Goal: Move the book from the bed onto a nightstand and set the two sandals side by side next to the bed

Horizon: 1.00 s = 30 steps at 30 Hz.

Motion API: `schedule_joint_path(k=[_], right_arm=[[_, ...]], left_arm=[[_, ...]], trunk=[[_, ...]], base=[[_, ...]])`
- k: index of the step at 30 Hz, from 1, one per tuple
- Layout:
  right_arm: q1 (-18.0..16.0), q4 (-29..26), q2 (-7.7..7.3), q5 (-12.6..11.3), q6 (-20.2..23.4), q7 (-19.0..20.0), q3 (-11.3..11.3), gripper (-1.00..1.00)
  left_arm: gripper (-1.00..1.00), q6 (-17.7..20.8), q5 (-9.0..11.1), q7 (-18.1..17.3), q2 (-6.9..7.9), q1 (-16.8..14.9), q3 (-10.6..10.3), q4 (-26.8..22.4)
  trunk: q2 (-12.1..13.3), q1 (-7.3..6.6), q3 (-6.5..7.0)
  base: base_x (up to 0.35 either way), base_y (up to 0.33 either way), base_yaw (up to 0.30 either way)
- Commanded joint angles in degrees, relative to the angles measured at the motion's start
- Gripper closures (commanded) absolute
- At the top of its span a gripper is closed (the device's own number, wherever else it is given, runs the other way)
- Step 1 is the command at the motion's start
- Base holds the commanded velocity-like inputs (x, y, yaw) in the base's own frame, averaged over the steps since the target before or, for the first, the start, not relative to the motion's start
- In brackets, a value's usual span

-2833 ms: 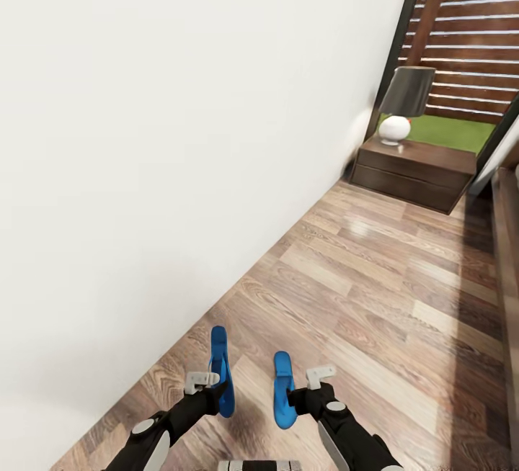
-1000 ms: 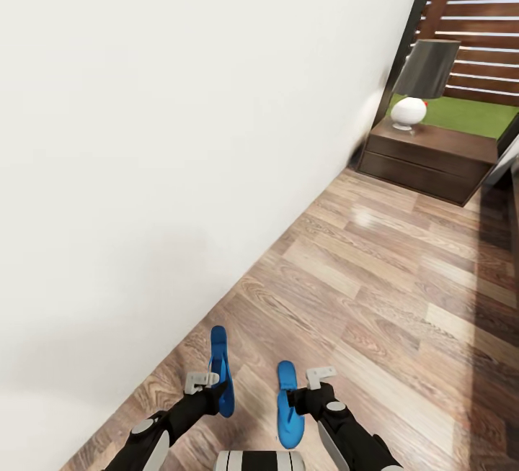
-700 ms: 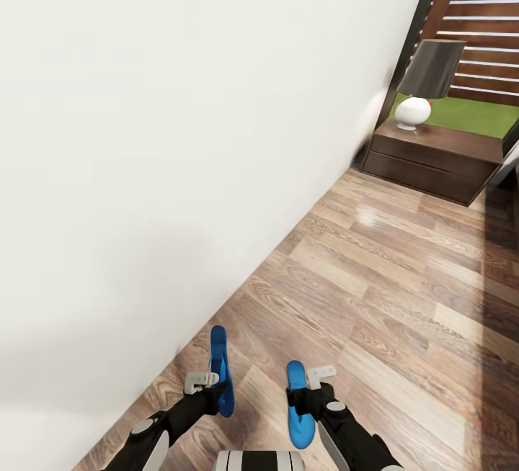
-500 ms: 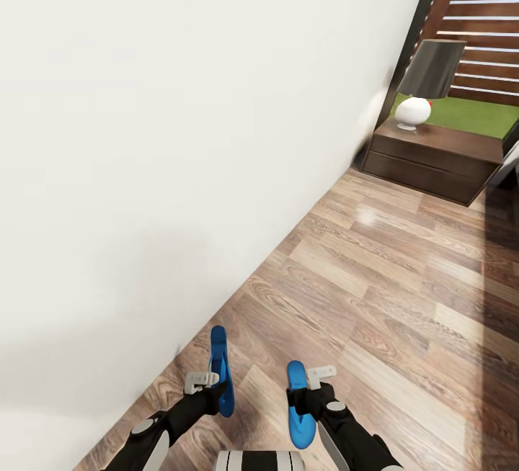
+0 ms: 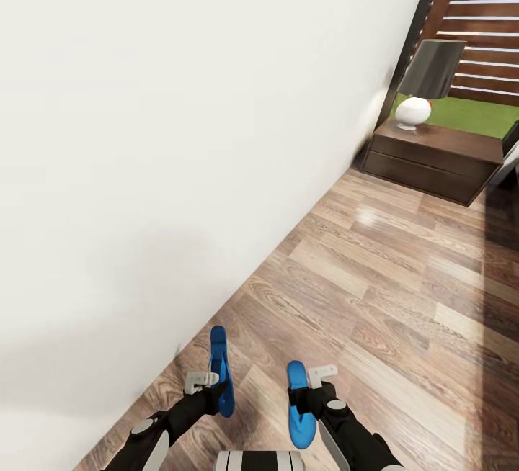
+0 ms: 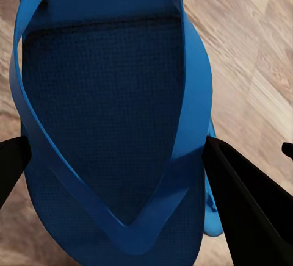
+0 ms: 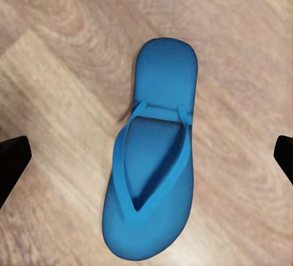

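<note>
Two bright blue sandals show low in the head view. The left sandal (image 5: 219, 363) is held up off the floor, and my left gripper (image 5: 218, 389) is shut on it. In the left wrist view its sole (image 6: 110, 95) sits between the black fingers (image 6: 244, 205), which press its sides. The right sandal (image 5: 298, 400) lies flat on the wood floor, strap up, under my right gripper (image 5: 306, 393). In the right wrist view that sandal (image 7: 165, 71) rests free, with the right gripper (image 7: 148, 159) open wide around it. A dark nightstand (image 5: 432, 158) stands far off. The book is out of view.
A white wall (image 5: 158, 168) runs close along my left side. A lamp (image 5: 425, 82) with a dark shade and white base sits on the nightstand, before a window showing grass and a slatted fence. Open wood-plank floor (image 5: 404, 298) stretches ahead and right.
The right sandal stayed lying flat on the floor, now a little to the right in view. The view shifted early on, then stayed still. The left sandal stays gripped.
</note>
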Motion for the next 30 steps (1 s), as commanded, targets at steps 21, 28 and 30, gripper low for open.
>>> schedule_joint_path(k=[21, 28, 30], right_arm=[[-0.02, -0.16, -0.04, -0.33, 0.35, -0.17, 0.2, -1.0], [0.0, -0.16, -0.05, -0.33, 0.36, -0.17, 0.2, -1.0], [0.0, -0.16, -0.05, -0.33, 0.36, -0.17, 0.2, -1.0]], left_arm=[[1.0, 0.18, 0.45, -0.17, -0.08, -0.02, 0.02, 0.01], [1.0, 0.18, 0.42, -0.2, -0.08, -0.02, 0.02, 0.01], [1.0, 0.18, 0.43, -0.2, -0.08, -0.02, 0.02, 0.01]], trunk=[[-0.19, 0.32, -2.92], [-0.28, 0.5, -4.47], [-0.31, 0.56, -4.91]], base=[[0.0, 0.0, 0.0], [0.0, 0.0, 0.0], [0.0, 0.0, 0.0]])
